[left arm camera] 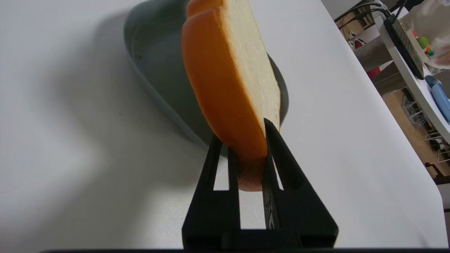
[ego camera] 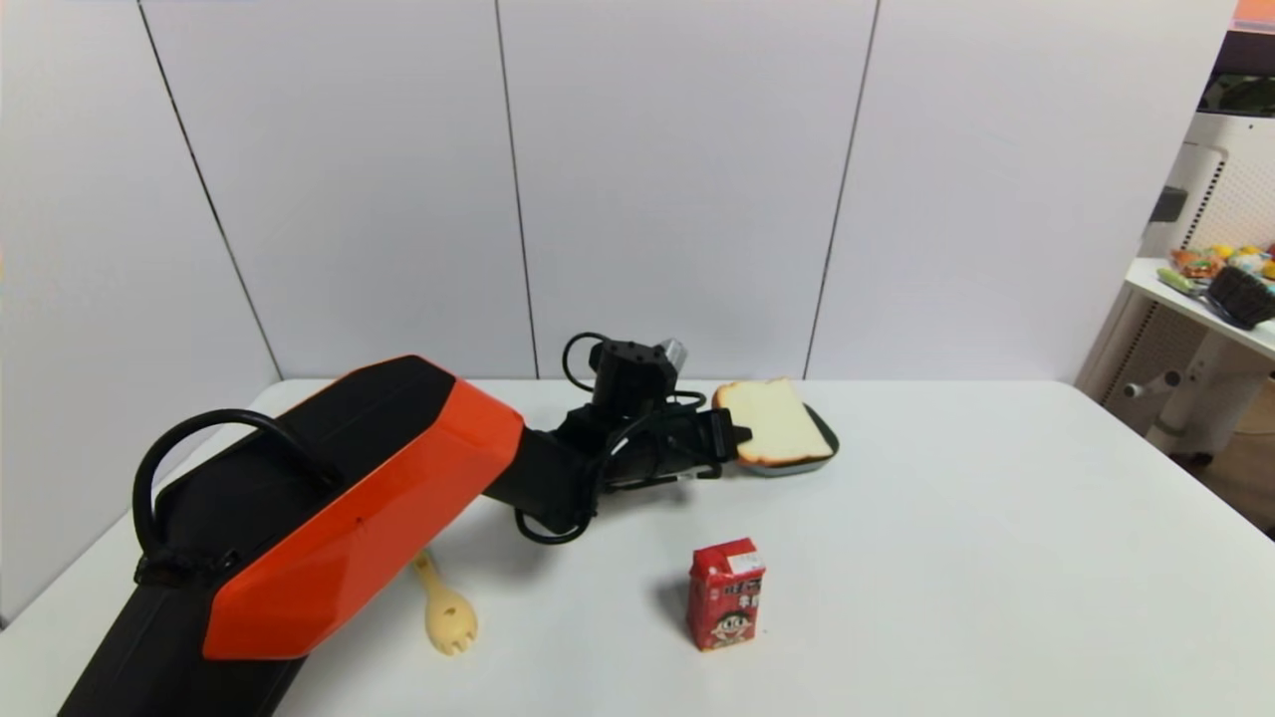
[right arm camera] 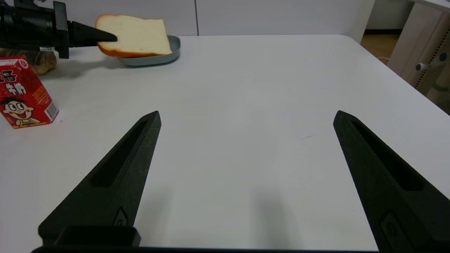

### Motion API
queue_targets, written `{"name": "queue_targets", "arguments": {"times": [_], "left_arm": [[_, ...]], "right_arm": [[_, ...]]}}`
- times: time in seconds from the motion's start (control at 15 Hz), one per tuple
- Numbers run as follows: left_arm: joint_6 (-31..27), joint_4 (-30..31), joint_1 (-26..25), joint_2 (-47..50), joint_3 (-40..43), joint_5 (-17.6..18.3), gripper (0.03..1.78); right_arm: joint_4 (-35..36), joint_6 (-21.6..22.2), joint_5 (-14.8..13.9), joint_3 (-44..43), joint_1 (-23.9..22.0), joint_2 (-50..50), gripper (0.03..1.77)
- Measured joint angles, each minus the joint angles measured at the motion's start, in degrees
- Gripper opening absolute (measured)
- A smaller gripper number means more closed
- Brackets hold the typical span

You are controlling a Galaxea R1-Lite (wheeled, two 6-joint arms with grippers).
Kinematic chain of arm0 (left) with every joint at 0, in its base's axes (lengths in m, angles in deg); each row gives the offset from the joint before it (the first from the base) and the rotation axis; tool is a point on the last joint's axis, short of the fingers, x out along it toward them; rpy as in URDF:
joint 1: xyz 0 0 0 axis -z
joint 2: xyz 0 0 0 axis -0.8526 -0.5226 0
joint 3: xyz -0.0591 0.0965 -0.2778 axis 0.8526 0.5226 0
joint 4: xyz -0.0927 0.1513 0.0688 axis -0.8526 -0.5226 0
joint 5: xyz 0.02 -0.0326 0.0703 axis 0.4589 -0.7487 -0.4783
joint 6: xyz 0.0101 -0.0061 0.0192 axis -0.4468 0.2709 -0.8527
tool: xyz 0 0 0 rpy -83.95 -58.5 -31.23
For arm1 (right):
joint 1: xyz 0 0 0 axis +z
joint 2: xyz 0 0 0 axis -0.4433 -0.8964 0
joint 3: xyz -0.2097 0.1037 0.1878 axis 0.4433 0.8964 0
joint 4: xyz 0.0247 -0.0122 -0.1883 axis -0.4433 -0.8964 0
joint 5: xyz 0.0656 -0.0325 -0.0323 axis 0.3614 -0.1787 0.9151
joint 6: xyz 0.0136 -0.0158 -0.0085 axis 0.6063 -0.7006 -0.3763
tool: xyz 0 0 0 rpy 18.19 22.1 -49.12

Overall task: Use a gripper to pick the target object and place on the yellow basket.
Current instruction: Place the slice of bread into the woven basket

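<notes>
The thick white bread slice with an orange-brown crust is pinched at its near edge by my left gripper, shut on it. The slice hangs over the grey-blue plate at the back of the table; whether its far end still touches the plate I cannot tell. In the left wrist view both black fingers clamp the crust of the bread slice, with the plate behind it. My right gripper is open above bare tabletop, and from there the bread slice and left gripper show far off. The yellow basket is out of view.
A red milk carton stands near the table's middle front. A cream plastic spork lies beside my left arm. A brown roll sits behind the carton. A side table with clutter stands off to the right.
</notes>
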Motion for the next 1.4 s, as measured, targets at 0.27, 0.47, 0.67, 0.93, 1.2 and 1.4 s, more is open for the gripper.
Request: {"name": "queue_targets", "arguments": {"times": [0.27, 0.47, 0.67, 0.93, 1.2, 1.4], "left_arm": [[-0.22, -0.09, -0.15, 1.51, -0.04, -0.02, 0.24], [-1.62, -0.5, -0.56, 4.9, -0.09, 0.17, 0.24], [-6.45, -3.97, -1.66, 11.19, 0.29, 0.33, 0.24], [-18.09, -14.23, -7.91, 22.8, 0.57, 0.3, 0.24], [-31.18, -30.42, -21.64, 35.47, 0.96, 0.09, 0.24], [-37.17, -39.08, -33.79, 43.17, 3.47, 0.02, 0.24]], "right_arm": [[0.0, 0.02, 0.0, 0.0, 0.0, 0.0, 1.69], [-0.01, 0.02, -0.02, 0.0, 0.0, 0.0, 1.69], [0.0, 0.02, 0.0, 0.0, 0.0, 0.0, 1.69], [0.0, 0.02, 0.0, 0.0, 0.0, 0.0, 1.69], [0.0, 0.0, 0.0, 0.0, 0.0, 0.0, 1.69], [0.0, 0.0, 0.0, 0.0, 0.0, 0.0, 1.69]]}}
